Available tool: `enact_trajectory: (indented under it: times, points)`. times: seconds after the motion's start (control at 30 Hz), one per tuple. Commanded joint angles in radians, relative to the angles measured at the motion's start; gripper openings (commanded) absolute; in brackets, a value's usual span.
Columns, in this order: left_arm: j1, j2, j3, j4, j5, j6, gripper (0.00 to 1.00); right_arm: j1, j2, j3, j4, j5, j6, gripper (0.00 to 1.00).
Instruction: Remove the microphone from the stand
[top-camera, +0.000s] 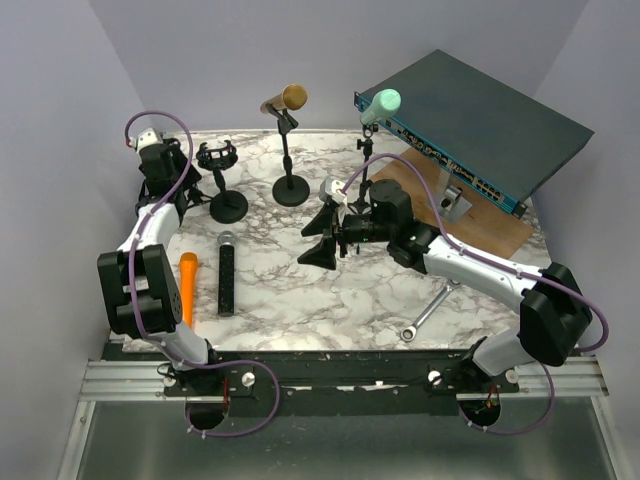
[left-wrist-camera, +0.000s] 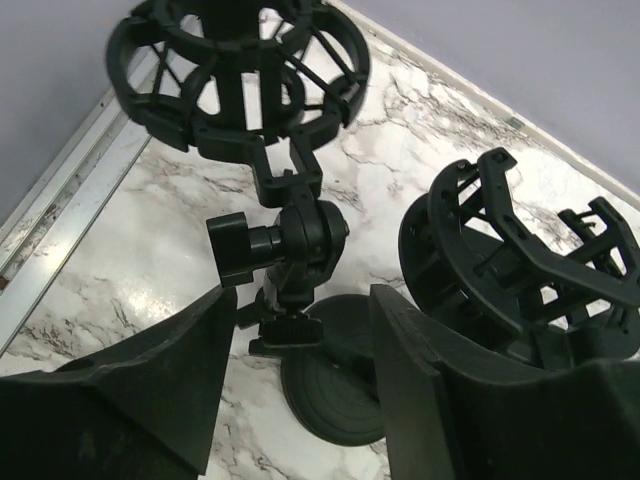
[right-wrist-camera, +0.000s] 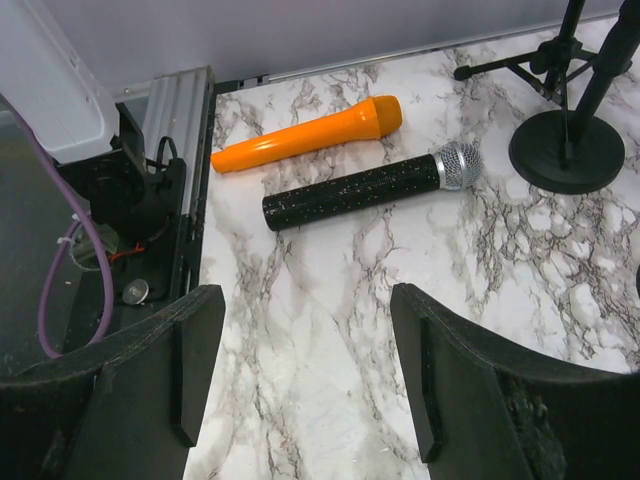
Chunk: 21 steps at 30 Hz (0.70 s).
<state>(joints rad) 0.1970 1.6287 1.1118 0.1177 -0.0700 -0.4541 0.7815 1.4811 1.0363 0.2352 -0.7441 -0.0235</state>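
Observation:
A gold microphone (top-camera: 287, 99) sits clipped on a stand with a round black base (top-camera: 291, 190) at the back. A mint-green microphone (top-camera: 381, 104) sits on a thin stand (top-camera: 366, 165) to its right. My left gripper (top-camera: 192, 180) is open at the far left, its jaws either side of the swivel joint (left-wrist-camera: 295, 245) of an empty shock-mount stand (left-wrist-camera: 240, 70); the gripper (left-wrist-camera: 300, 400) holds nothing. My right gripper (top-camera: 322, 237) is open and empty above the table's middle, and in the right wrist view (right-wrist-camera: 305, 370) it is over bare marble.
A black microphone (top-camera: 227, 272) and an orange one (top-camera: 187, 288) lie at the front left, also in the right wrist view (right-wrist-camera: 365, 187) (right-wrist-camera: 305, 133). A second shock mount (left-wrist-camera: 520, 260) stands right of my left jaws. A wrench (top-camera: 425, 315) lies front right. A network switch (top-camera: 470, 125) sits back right.

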Motion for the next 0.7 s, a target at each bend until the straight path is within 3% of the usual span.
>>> enact_trajectory:
  times: [0.0,0.3,0.47,0.67]
  points:
    - [0.003,-0.063,-0.012,-0.050,0.063,0.047,0.60,-0.001,-0.003,-0.015,0.018,0.017,-0.024,0.75]
    - [0.008,-0.239,-0.058,-0.165,0.130,0.186,0.83,-0.001,-0.007,0.023,-0.010,0.165,-0.031,0.75]
    - [0.009,-0.378,-0.065,-0.247,0.230,0.297,0.85,-0.001,-0.019,0.036,-0.053,0.204,-0.069,0.75]
    - [-0.006,-0.469,-0.029,-0.339,0.499,0.375,0.85,-0.001,-0.042,0.020,-0.057,0.293,-0.104,0.75]
